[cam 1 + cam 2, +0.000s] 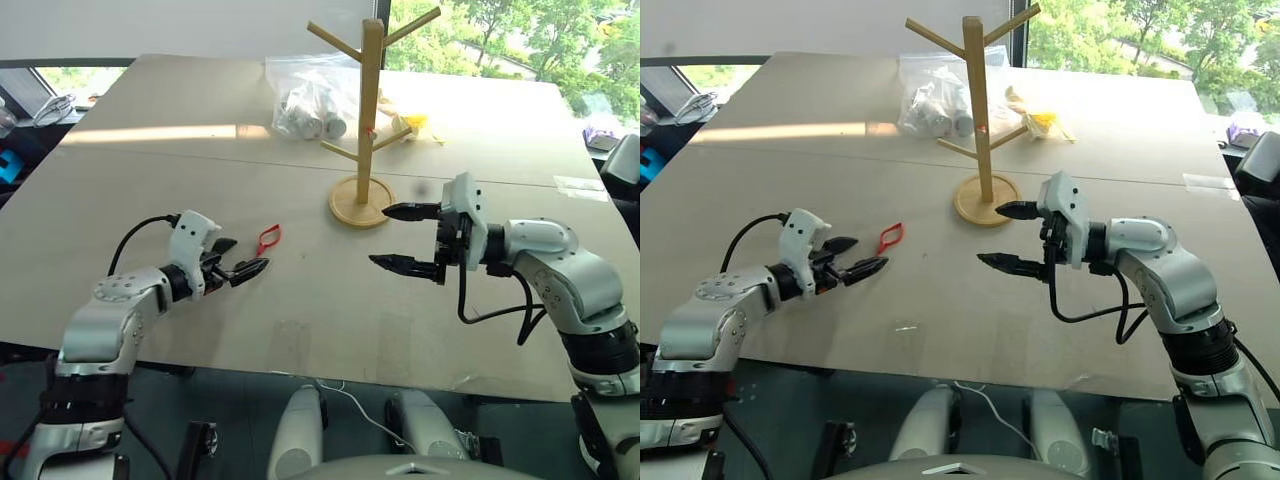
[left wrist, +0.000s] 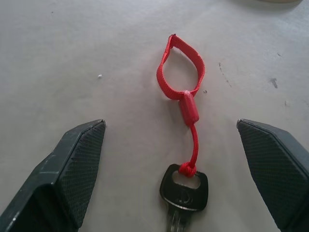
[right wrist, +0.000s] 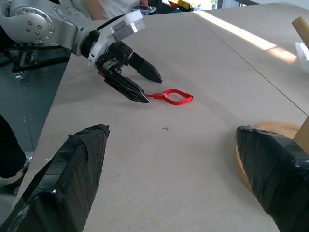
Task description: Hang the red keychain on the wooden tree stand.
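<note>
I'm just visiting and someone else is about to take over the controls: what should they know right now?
Left gripper: open, fingers either side of the red keychain, not closed on it.
Right gripper: open, empty, raised above the table near the wooden tree stand base.
The keychain lies flat on the table, key end nearest the left gripper. The stand is upright.
Done: nothing hung yet.
Left: grasp the keychain, lift it, hook its loop on a peg.

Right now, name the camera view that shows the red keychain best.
The left wrist view: the red keychain lies flat between the open left end effector's fingers, loop, cord and key all visible. Both eye views and the right wrist view show a small red loop.
</note>
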Motion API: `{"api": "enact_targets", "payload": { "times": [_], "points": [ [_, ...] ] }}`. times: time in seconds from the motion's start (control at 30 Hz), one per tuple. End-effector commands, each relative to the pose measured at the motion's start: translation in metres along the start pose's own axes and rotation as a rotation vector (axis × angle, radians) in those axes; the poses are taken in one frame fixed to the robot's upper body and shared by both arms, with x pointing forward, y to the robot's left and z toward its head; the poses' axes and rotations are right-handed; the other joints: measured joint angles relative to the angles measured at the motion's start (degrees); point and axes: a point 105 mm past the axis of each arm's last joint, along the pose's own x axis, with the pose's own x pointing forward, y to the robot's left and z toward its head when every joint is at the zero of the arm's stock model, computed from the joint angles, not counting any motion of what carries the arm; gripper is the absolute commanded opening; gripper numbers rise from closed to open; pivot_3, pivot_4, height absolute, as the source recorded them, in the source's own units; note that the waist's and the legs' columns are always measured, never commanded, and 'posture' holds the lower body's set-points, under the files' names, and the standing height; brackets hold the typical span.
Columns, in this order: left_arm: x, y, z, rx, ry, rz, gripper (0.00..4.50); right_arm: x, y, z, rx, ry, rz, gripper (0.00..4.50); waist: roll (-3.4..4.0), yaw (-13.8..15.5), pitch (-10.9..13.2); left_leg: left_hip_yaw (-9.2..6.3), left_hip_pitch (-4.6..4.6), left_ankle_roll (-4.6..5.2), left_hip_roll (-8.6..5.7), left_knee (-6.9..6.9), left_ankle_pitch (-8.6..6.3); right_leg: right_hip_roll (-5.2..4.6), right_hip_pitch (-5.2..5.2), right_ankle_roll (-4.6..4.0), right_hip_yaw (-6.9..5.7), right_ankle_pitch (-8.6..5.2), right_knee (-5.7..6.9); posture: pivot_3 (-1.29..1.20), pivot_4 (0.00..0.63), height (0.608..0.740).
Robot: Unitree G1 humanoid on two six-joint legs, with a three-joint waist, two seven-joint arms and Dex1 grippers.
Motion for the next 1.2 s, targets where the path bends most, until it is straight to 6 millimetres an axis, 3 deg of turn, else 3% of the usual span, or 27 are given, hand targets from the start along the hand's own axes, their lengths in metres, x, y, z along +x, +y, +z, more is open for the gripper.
{"api": "enact_targets", "payload": {
  "times": [0.03,0.13,0.23,0.5,0.73,0.87,1.03,1.2],
  "points": [
    [0.005,-0.001,0.004,0.039,-0.012,-0.016,4.50,-0.002,0.003,0.010,-0.039,-0.020,0.006,4.48,0.00,-0.07,0.00,0.00,0.01,0.00,0.00,0.00,0.00,0.00,0.00,0.00,0.00,0.00,0.01,0.00,0.150,0.740],
    [0.006,-0.003,0.000,0.051,0.014,-0.034,4.50,-0.004,0.003,0.010,-0.039,-0.016,-0.004,4.48,0.00,-0.09,0.00,0.01,0.00,0.00,0.00,0.00,0.00,0.00,0.00,0.00,0.01,0.00,0.01,0.00,0.150,0.740],
    [0.005,-0.004,-0.004,0.053,0.033,-0.034,3.76,-0.005,0.002,0.010,-0.041,-0.016,-0.013,4.50,0.00,-0.08,0.00,0.01,0.01,0.00,0.00,0.00,0.00,0.00,0.01,0.00,0.00,0.00,0.01,0.00,0.150,0.740],
    [0.005,-0.004,-0.008,0.051,0.051,-0.024,0.05,-0.007,0.000,0.011,-0.035,-0.019,-0.025,4.50,0.01,-0.08,-0.01,0.01,0.02,0.00,0.00,0.00,0.00,-0.01,0.01,0.00,0.01,0.00,0.01,0.00,0.150,0.740],
    [0.008,-0.004,0.002,0.058,0.012,-0.025,0.05,-0.007,0.001,0.009,-0.030,-0.016,-0.028,4.50,0.01,0.06,-0.01,0.01,0.01,0.00,0.00,0.01,0.00,-0.01,0.01,0.00,0.00,0.00,0.01,0.00,0.150,0.740],
    [-0.004,-0.016,0.031,0.124,-0.123,-0.030,0.05,-0.016,0.004,0.005,-0.042,-0.021,-0.090,4.50,0.00,0.12,0.00,0.00,-0.03,0.00,0.00,0.01,0.00,-0.01,0.01,0.00,0.00,0.00,-0.01,0.00,0.150,0.740],
    [-0.023,-0.047,0.070,0.391,-0.300,-0.003,0.05,-0.036,0.010,0.010,-0.054,-0.067,-0.232,4.50,-0.01,0.18,0.00,0.00,-0.07,0.00,0.01,0.00,0.00,-0.03,-0.02,0.00,0.01,0.00,-0.03,0.00,0.150,0.740],
    [-0.028,-0.086,0.101,0.655,-0.462,-0.013,0.05,-0.051,0.016,0.013,-0.063,-0.076,-0.342,4.50,-0.01,0.10,-0.01,0.03,0.03,0.00,0.00,0.00,0.00,-0.01,0.03,0.01,0.05,0.00,0.00,0.00,0.150,0.740]
  ]
}}
